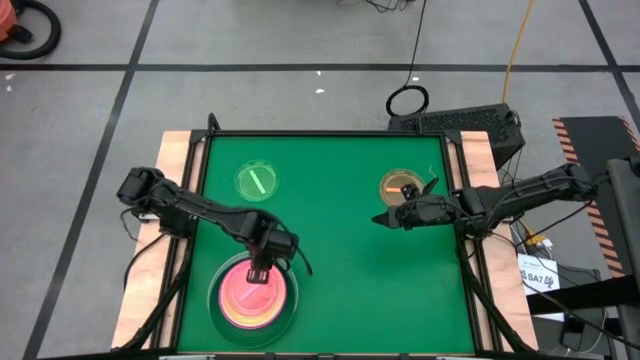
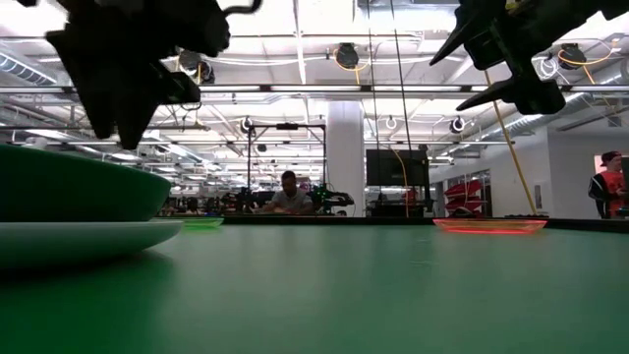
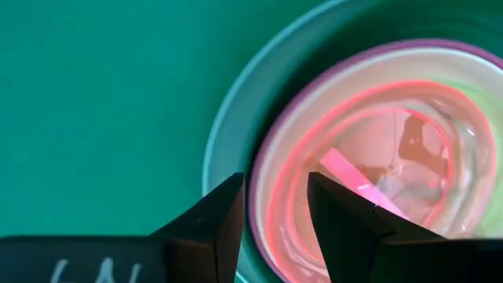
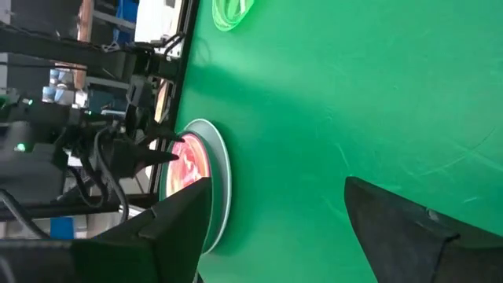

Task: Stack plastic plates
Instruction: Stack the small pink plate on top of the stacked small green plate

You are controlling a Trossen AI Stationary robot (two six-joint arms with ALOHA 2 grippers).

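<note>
A stack of plates (image 1: 255, 295) sits near the table's near edge, left of centre: a pale mint plate (image 3: 224, 134) at the bottom, then dark green (image 2: 79, 182), with pink and translucent dishes (image 3: 393, 149) nested on top. My left gripper (image 1: 262, 268) hovers open just above the stack's far rim (image 3: 267, 181), one finger on each side of it. A small translucent green plate (image 1: 257, 181) lies flat at far left. A small orange plate (image 1: 402, 186) lies at far right. My right gripper (image 1: 385, 218) is wide open and raised off the table (image 2: 491, 69), just near of the orange plate.
The green table top (image 1: 340, 290) is bare between the stack and the right arm. Wooden side strips (image 1: 175, 150) and a black frame edge the table. In the low view people (image 2: 290, 192) sit and stand in the room far behind the table.
</note>
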